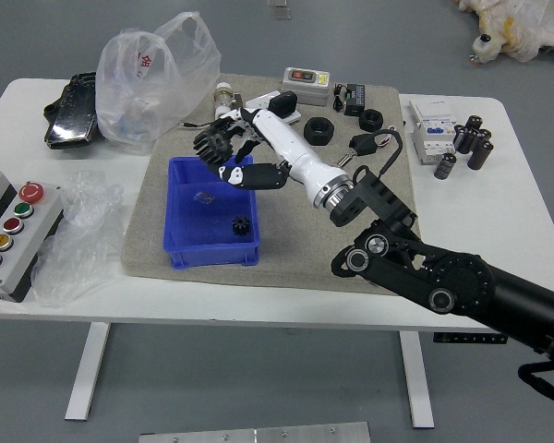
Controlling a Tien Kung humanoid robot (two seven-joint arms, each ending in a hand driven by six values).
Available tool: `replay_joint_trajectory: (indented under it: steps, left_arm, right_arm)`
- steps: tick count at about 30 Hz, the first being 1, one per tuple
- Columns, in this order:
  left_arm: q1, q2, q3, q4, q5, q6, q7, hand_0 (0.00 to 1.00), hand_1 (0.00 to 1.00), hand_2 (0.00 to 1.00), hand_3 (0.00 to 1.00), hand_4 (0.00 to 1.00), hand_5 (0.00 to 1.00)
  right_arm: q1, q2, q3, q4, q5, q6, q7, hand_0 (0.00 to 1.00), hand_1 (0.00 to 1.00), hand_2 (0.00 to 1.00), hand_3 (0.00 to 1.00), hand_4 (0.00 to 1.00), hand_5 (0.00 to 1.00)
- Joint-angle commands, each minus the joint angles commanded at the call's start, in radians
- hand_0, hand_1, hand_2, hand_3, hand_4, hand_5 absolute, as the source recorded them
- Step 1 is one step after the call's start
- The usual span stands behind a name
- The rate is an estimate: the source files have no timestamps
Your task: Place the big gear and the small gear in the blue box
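My right hand (pixel 242 146) reaches in from the right and is above the far end of the blue box (pixel 170 208), its fingers closed on the big gear (pixel 214 145). This dark, toothed gear is held up at the fingertips over the box's far left-to-middle rim. Inside the box, toward its near right corner, lies the small black gear (pixel 241 224). A small metallic piece (pixel 204 197) also lies on the box floor. The left arm is out of view.
Beyond the box stand a white bottle (pixel 223 96) and a plastic bag (pixel 148 83). Black rings (pixel 319 131) lie farther right on the grey mat. A button panel (pixel 17 235) is at the left edge.
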Motion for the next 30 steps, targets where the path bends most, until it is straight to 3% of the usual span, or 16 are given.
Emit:
replay_joint_trajectory:
  steps: [3, 8, 11, 12, 17, 18, 23, 24, 29, 30]
  left_arm:
    - [0.000, 0.001, -0.002, 0.000, 0.002, 0.000, 0.002, 0.680, 0.465, 0.527, 0.735, 0.674, 0.296]
    - [0.000, 0.000, -0.003, -0.001, 0.004, -0.001, 0.003, 0.680, 0.464, 0.527, 0.734, 0.674, 0.297]
    - [-0.002, 0.000, -0.004, -0.001, 0.006, -0.001, 0.003, 0.680, 0.464, 0.527, 0.734, 0.674, 0.297]
    - [-0.002, 0.000, -0.004, -0.001, 0.006, -0.001, 0.003, 0.680, 0.464, 0.527, 0.733, 0.674, 0.297]
    - [-0.003, 0.000, -0.006, -0.001, 0.011, -0.002, 0.005, 0.680, 0.464, 0.527, 0.733, 0.674, 0.297]
    - [-0.003, 0.000, -0.007, -0.002, 0.012, -0.002, 0.006, 0.680, 0.464, 0.527, 0.732, 0.674, 0.297]
    - [-0.003, -0.001, -0.007, -0.002, 0.013, -0.003, 0.006, 0.680, 0.464, 0.527, 0.732, 0.674, 0.297]
    - [-0.003, -0.001, -0.007, -0.002, 0.013, -0.003, 0.006, 0.680, 0.465, 0.527, 0.732, 0.673, 0.297]
    - [-0.003, -0.001, -0.007, -0.003, 0.014, -0.003, 0.008, 0.680, 0.465, 0.527, 0.732, 0.673, 0.297]
    - [-0.003, -0.001, -0.007, -0.003, 0.014, -0.003, 0.008, 0.680, 0.465, 0.527, 0.732, 0.673, 0.297]
  right_arm:
    - [-0.001, 0.009, -0.024, 0.019, 0.091, -0.045, 0.009, 0.465, 0.417, 0.352, 0.465, 0.316, 0.002]
    - [0.003, 0.026, -0.055, 0.012, -0.030, -0.069, -0.092, 0.494, 0.437, 0.378, 0.486, 0.354, 0.002]
    - [0.010, 0.035, -0.079, -0.018, -0.130, -0.047, -0.157, 0.494, 0.437, 0.378, 0.486, 0.354, 0.002]
    - [0.012, 0.037, -0.085, -0.028, -0.158, -0.039, -0.174, 0.593, 0.593, 0.576, 0.631, 0.459, 0.002]
    - [0.022, 0.047, -0.114, -0.080, -0.310, 0.022, -0.250, 0.593, 0.593, 0.576, 0.631, 0.459, 0.002]
    - [0.023, 0.049, -0.117, -0.087, -0.335, 0.033, -0.260, 0.715, 0.728, 0.718, 0.717, 0.491, 0.073]
    - [0.029, 0.058, -0.122, -0.112, -0.457, 0.070, -0.301, 0.715, 0.728, 0.718, 0.717, 0.491, 0.073]
    - [0.030, 0.058, -0.122, -0.114, -0.476, 0.072, -0.304, 0.763, 0.785, 0.774, 0.777, 0.596, 0.090]
    - [0.032, 0.058, -0.121, -0.116, -0.521, 0.074, -0.311, 0.763, 0.785, 0.774, 0.777, 0.596, 0.090]
    - [0.032, 0.059, -0.121, -0.117, -0.523, 0.075, -0.314, 0.783, 0.806, 0.788, 0.853, 0.706, 0.146]
